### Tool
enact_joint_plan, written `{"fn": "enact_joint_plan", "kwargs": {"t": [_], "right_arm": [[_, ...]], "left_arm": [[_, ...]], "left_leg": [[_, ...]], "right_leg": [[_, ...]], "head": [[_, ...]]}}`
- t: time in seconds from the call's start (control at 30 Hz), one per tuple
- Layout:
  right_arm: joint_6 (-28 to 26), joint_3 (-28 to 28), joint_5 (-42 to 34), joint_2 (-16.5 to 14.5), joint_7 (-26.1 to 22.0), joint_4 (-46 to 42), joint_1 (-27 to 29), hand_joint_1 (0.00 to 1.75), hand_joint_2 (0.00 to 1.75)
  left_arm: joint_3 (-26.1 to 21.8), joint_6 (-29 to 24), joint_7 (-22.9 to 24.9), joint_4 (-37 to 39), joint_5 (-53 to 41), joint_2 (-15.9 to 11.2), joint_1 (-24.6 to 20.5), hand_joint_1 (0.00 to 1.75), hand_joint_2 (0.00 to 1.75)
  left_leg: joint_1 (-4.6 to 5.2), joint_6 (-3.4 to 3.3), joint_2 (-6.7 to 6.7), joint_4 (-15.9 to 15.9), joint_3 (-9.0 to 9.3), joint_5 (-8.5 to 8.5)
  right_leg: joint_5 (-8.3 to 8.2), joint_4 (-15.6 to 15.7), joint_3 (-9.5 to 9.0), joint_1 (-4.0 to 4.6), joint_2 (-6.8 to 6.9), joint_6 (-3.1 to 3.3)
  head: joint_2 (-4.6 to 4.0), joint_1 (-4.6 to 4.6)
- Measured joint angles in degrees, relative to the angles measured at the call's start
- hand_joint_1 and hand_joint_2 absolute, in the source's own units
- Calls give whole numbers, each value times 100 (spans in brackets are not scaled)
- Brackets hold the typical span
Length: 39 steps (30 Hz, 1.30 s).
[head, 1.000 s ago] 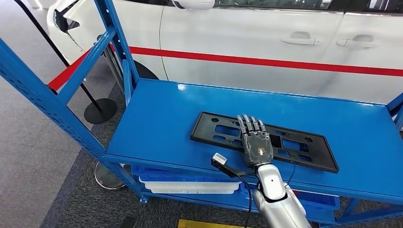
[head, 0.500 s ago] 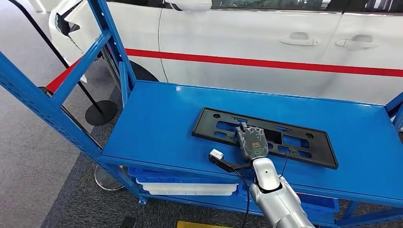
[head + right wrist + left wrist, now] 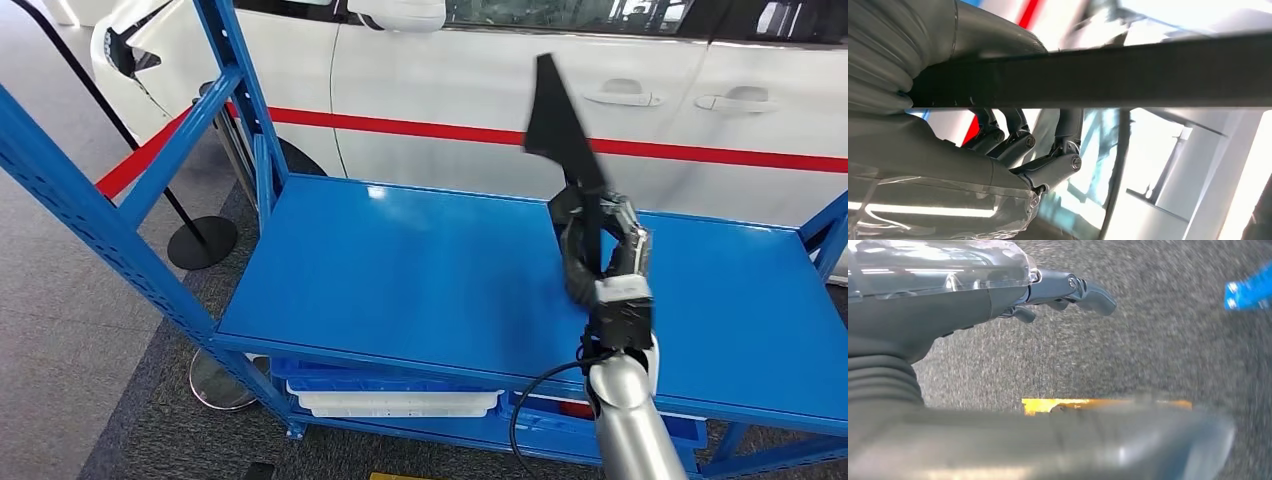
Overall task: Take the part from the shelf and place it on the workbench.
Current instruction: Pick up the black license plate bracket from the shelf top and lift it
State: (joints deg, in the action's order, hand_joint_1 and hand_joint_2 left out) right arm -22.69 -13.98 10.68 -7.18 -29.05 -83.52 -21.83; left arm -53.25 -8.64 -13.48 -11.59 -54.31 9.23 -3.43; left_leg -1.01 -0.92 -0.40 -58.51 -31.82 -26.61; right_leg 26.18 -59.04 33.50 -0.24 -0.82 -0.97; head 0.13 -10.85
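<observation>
a: item one, nearest you: the right hand (image 3: 610, 262), right of centre in the head view, risen on its silver arm from the bottom edge. what do you log for it?

b: fingers wrapped around the black part (image 3: 560, 130), which stands on edge above the blue shelf (image 3: 400, 270), its tip reaching the upper middle of the frame. in the right wrist view you see the part (image 3: 1108, 70) as a dark bar across the upper half, the fingers (image 3: 1048, 167) curled beneath it.

a: item two, the left hand?

b: the left hand (image 3: 998, 295) sits in the upper left of its wrist view over grey carpet; you can log its fingers (image 3: 1088, 292) as slightly bent and holding nothing.

a: item three, lower down?

b: a white tray (image 3: 395, 397) on the lower tier, bottom centre.

a: farthest?

b: a white car (image 3: 480, 90) behind a red barrier belt along the top of the frame, and a black stanchion base (image 3: 203, 242) at the left.
</observation>
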Motion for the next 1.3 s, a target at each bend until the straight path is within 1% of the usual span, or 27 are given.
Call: {"fn": "enact_joint_plan", "kwargs": {"t": [0.07,0.13,0.17,0.2,0.23,0.3,0.37,0.47,0.53,0.57,0.63,0.67,0.7,0.73,0.8,0.83,0.87,0.9,1.0,1.03,1.07,1.13,1.17,1.2,1.23,1.27,1.3], "right_arm": [[201,98,-562,91,-113,-725,265,175,175],[310,191,-880,194,-211,-1323,499,175,175],[347,231,-975,241,-247,-1563,615,175,175],[371,259,-1033,281,-273,-1759,720,175,175],[389,282,-1070,313,-302,-1929,802,175,175],[429,313,-1150,370,-388,-2228,913,175,175],[474,326,-1246,417,-477,-2481,1028,175,175],[505,327,-1352,480,-543,-2752,1247,175,175],[515,328,-1382,506,-554,-2872,1343,175,175],[519,328,-1388,512,-557,-2916,1374,175,175],[525,327,-1391,521,-562,-2970,1417,175,175],[524,327,-1392,526,-562,-2979,1438,175,175],[524,327,-1393,532,-562,-2983,1458,175,175],[523,327,-1402,538,-562,-2989,1476,175,175],[503,327,-1442,546,-563,-3011,1496,175,175],[479,327,-1483,547,-564,-3021,1505,175,175],[454,327,-1545,547,-569,-3024,1524,175,175],[434,327,-1621,547,-577,-3018,1560,175,175],[431,313,-1781,540,-691,-2960,1744,175,175],[452,304,-1787,536,-746,-2933,1812,175,175],[500,287,-1790,529,-792,-2901,1877,175,175],[728,229,-1891,508,-839,-2818,2000,175,175],[905,194,-1995,484,-853,-2769,2055,175,175],[1098,167,-2117,449,-865,-2715,2112,175,175],[1274,150,-2224,408,-878,-2661,2165,175,175],[1427,138,-2308,361,-884,-2600,2211,175,175],[1555,130,-2365,314,-883,-2533,2247,175,175]], "left_arm": [[-44,-9,-39,-1,-6,-1,4,0,175],[-63,-13,-86,-1,-17,-1,13,0,175],[-63,-14,-100,0,-20,-1,21,0,175],[-65,-19,-107,0,-20,-1,28,0,175],[-66,-26,-109,0,-19,-1,30,0,175],[-79,-42,-127,-1,8,1,22,0,175],[-121,-49,-184,0,91,3,10,0,175],[-215,-48,-263,0,201,2,3,0,175],[-248,-47,-277,0,213,-3,1,0,175],[-259,-47,-280,0,211,-5,-3,0,175],[-287,-47,-283,-1,210,-5,-6,0,175],[-305,-47,-282,-1,210,-5,-4,0,175],[-321,-48,-282,-1,210,-5,-1,0,175],[-334,-56,-281,0,211,-5,1,0,175],[-356,-97,-275,0,221,-7,-4,0,175],[-369,-119,-271,-1,235,-8,-9,0,175],[-385,-132,-266,-1,259,-8,-15,0,175],[-403,-136,-262,-1,283,-8,-19,0,175],[-481,-175,-200,-1,374,-7,-16,0,175],[-512,-205,-161,-1,405,-6,-15,0,175],[-545,-240,-118,-1,446,-5,-18,0,175],[-619,-321,-23,-2,529,-4,-37,0,175],[-660,-369,27,-2,579,-4,-45,0,175],[-705,-422,73,-2,625,-3,-51,0,175],[-751,-478,110,-2,676,3,-53,0,175],[-799,-544,143,-1,728,13,-55,0,175],[-854,-617,168,-1,785,25,-62,0,175]], "left_leg": [[0,-71,3,25,-27,43],[18,-96,2,23,-65,55],[27,-100,0,21,-74,54],[37,-103,-2,20,-75,51],[46,-104,-5,18,-69,44],[69,-94,-8,17,-45,24],[97,-62,-11,11,-37,0],[108,18,-11,17,-38,-31],[109,86,-2,-155,-95,-168],[104,117,3,-409,-203,-320],[82,164,5,-1182,-559,-685],[73,181,6,-1503,-722,-782],[67,192,6,-1644,-803,-770],[62,195,6,-1548,-772,-638],[56,173,10,-828,-460,-202],[65,148,12,-457,-293,-39],[75,117,13,-204,-186,46],[86,86,10,-80,-143,67],[77,-8,-4,-5,-152,98],[65,-46,-2,24,-156,126],[53,-82,3,52,-166,156],[54,-121,32,53,-214,193],[56,-126,54,43,-244,207],[56,-125,84,30,-273,219],[54,-118,114,15,-301,230],[51,-105,148,-1,-326,241],[51,-87,183,-21,-345,253]], "right_leg": [[311,-468,224,-19,18,-50],[704,-1254,607,-19,28,-74],[784,-1533,747,-19,29,-76],[741,-1600,789,-18,30,-68],[590,-1431,717,-16,32,-50],[173,-627,344,-1,33,17],[-40,-39,81,30,41,76],[-54,74,45,33,50,132],[-66,119,17,-6,59,187],[-68,135,3,-23,67,211],[-56,136,-5,-19,79,239],[-51,134,-9,-17,82,243],[-45,133,-15,-15,83,244],[-36,129,-26,-15,81,239],[-9,111,-53,-15,77,218],[3,88,-53,-3,75,199],[6,68,-41,5,77,176],[2,54,-22,13,80,151],[19,28,13,16,90,70],[120,-61,44,12,88,44],[295,-262,117,7,84,20],[748,-953,369,-21,80,-18],[904,-1290,484,-35,80,-36],[953,-1477,524,-51,82,-53],[891,-1447,458,-71,88,-68],[747,-1194,279,-91,111,-80],[587,-783,16,-107,185,-89]], "head": [[1,-1],[1,-1],[1,0],[1,0],[1,0],[-1,0],[-1,-1],[1,-1],[1,-1],[1,-2],[1,-2],[1,-2],[1,-2],[1,-2],[1,-2],[0,-2],[0,-2],[0,-2],[1,-1],[1,-1],[1,0],[0,0],[0,0],[0,0],[0,1],[0,1],[0,1]]}}
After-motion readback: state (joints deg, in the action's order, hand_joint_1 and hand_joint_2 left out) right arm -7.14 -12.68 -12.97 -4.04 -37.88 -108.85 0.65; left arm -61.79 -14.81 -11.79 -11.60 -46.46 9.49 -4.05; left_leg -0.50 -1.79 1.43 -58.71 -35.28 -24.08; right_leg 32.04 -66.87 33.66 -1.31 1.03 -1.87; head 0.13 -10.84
